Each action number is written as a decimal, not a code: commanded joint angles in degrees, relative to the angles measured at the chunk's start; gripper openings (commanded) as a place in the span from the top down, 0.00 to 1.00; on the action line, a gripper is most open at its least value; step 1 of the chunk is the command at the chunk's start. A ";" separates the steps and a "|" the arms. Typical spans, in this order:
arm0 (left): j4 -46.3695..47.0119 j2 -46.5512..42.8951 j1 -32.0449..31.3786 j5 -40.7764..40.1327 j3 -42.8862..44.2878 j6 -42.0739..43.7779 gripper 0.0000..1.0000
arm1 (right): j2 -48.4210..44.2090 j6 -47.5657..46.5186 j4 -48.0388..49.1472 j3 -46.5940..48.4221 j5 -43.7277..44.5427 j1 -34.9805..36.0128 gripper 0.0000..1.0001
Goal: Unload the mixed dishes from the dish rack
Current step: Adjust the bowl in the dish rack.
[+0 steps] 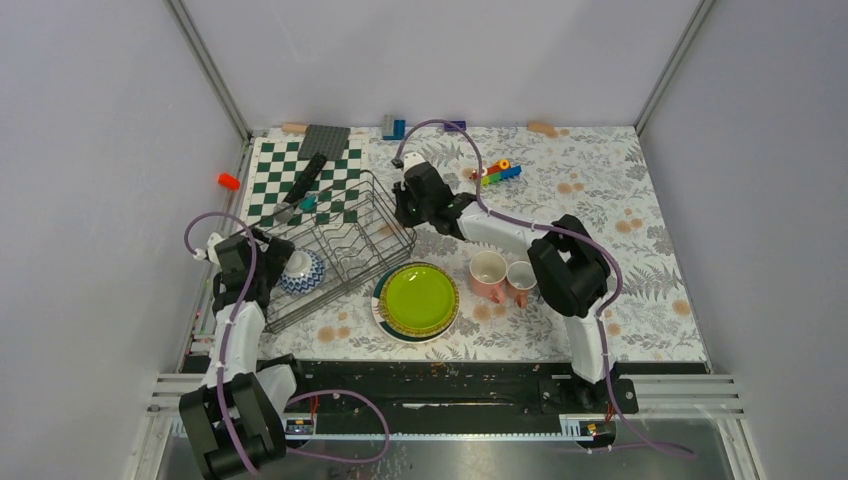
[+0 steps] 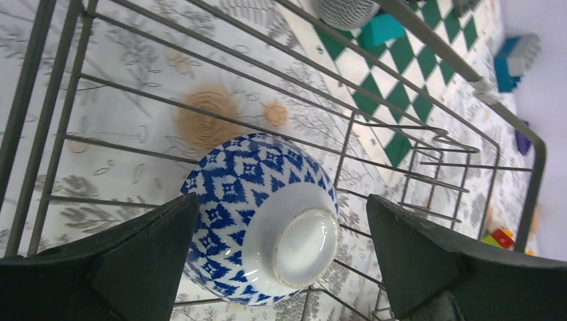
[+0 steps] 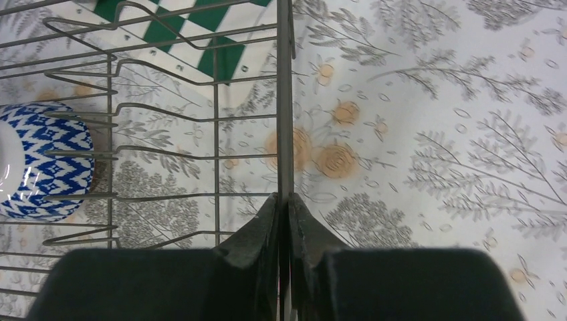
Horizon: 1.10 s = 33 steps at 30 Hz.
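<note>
inside the dish rack (image 1: 340, 236), at its near-left end, the blue-and-white patterned bowl (image 2: 264, 214) sits upside down with its foot ring up. the left gripper (image 2: 282, 219) straddles it, fingers spread wide and not touching. the right gripper (image 3: 283, 208) is pinched onto the rack's right-hand rim wire (image 3: 285, 100). best, i judge, to sink past the bowl's widest curve, close squarely, then lift straight clear of the wires.

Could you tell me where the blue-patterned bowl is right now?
In the top view, the bowl sits upside down in the near-left corner of the dish rack, between the fingers of the open left gripper, left of the plates.
</note>
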 commanded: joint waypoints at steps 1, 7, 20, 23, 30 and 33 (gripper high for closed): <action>6.16 0.58 0.27 8.16 -1.29 1.05 0.01 | -4.16 1.51 -1.31 -4.80 8.45 -2.42 0.99; 9.39 1.00 0.27 14.01 -2.16 1.90 0.01 | -5.87 3.04 -0.58 -8.70 7.82 -5.25 1.00; -1.03 5.41 0.27 2.53 -0.12 1.33 0.01 | -7.22 3.43 1.39 -11.10 5.24 -6.13 1.00; -2.33 6.89 0.21 1.70 0.95 1.71 0.01 | -7.59 3.27 1.31 -11.29 5.30 -6.16 1.00; -10.06 9.67 -5.63 -9.05 7.30 3.16 0.01 | -8.45 3.12 1.22 -11.63 5.69 -6.11 1.00; -14.53 13.61 -10.18 -16.13 11.61 2.52 0.01 | -8.63 3.30 1.17 -11.92 5.26 -6.11 1.00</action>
